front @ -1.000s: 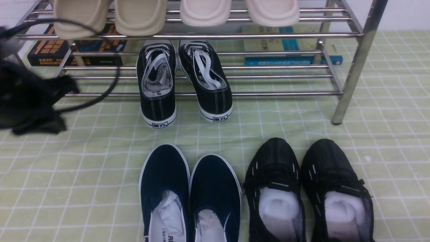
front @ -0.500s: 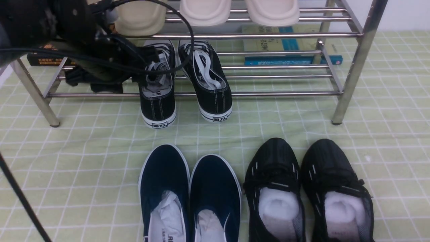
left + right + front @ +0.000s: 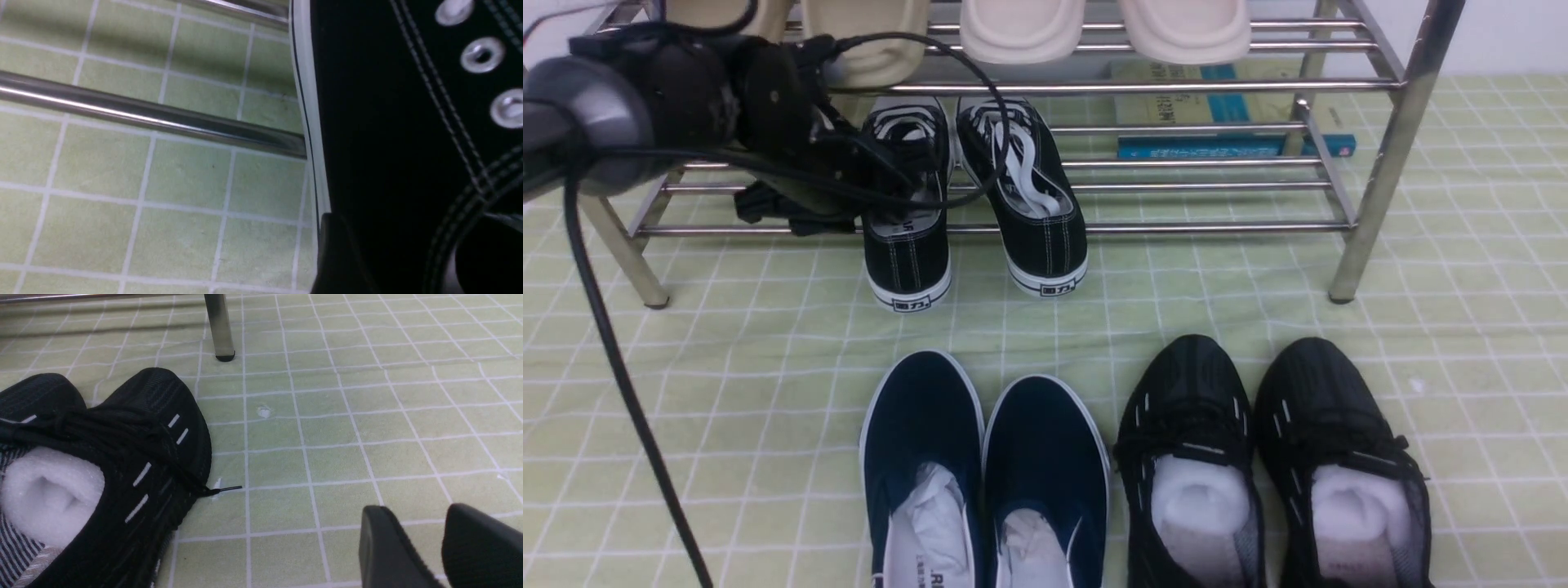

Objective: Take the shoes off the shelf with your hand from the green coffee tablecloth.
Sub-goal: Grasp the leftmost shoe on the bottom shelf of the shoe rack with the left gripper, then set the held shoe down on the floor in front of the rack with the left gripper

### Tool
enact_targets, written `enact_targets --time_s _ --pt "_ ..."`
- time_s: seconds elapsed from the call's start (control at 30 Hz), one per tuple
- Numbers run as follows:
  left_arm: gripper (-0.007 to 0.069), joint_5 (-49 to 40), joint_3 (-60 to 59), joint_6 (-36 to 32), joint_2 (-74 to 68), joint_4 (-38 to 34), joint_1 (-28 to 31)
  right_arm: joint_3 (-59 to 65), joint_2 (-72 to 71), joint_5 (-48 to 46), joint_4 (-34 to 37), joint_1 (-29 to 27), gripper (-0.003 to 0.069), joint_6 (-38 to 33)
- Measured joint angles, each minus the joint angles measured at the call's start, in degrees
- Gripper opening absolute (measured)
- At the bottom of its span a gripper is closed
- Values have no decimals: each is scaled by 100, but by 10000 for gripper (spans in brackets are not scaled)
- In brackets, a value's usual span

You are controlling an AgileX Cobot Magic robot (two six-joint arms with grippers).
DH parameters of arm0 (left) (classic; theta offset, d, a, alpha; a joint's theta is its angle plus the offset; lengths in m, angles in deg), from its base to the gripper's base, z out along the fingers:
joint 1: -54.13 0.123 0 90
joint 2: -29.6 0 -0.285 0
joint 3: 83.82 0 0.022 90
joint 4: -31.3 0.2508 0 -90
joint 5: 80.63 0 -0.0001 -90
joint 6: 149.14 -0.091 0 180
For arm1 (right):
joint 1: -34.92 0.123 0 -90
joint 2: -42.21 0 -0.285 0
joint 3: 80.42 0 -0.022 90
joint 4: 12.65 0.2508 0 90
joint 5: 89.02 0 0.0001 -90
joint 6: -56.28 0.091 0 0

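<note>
Premises were assessed as a robot test bench staged as a household shoe corner. A chrome shelf (image 3: 1388,147) holding slippers (image 3: 1184,28) stood on a green gridded tablecloth (image 3: 727,392). The navy slip-ons (image 3: 923,416) and black mesh shoes (image 3: 1188,384) were packed with white stuffing. A black robot arm (image 3: 645,106) trailed loose cables. A plain white wall (image 3: 1511,37) stood behind.

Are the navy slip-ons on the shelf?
No, the slip-ons lie on the cloth in front of the shelf, not on its bars.
</note>
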Motion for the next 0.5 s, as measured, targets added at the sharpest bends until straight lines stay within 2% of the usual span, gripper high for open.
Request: enact_targets --time_s 0.13,0.3,0.37,0.5 --pt "366 181 0 0 -156 7 0 0 0 0 0 0 237 0" --pt "118 80 0 0 -185 146 5 0 0 0 0 0 237 0" --pt "45 -15 0 0 -155 174 24 0 0 0 0 0 237 0" --pt "15 -467 -6 3 115 56 31 0 0 0 0 0 237 0"
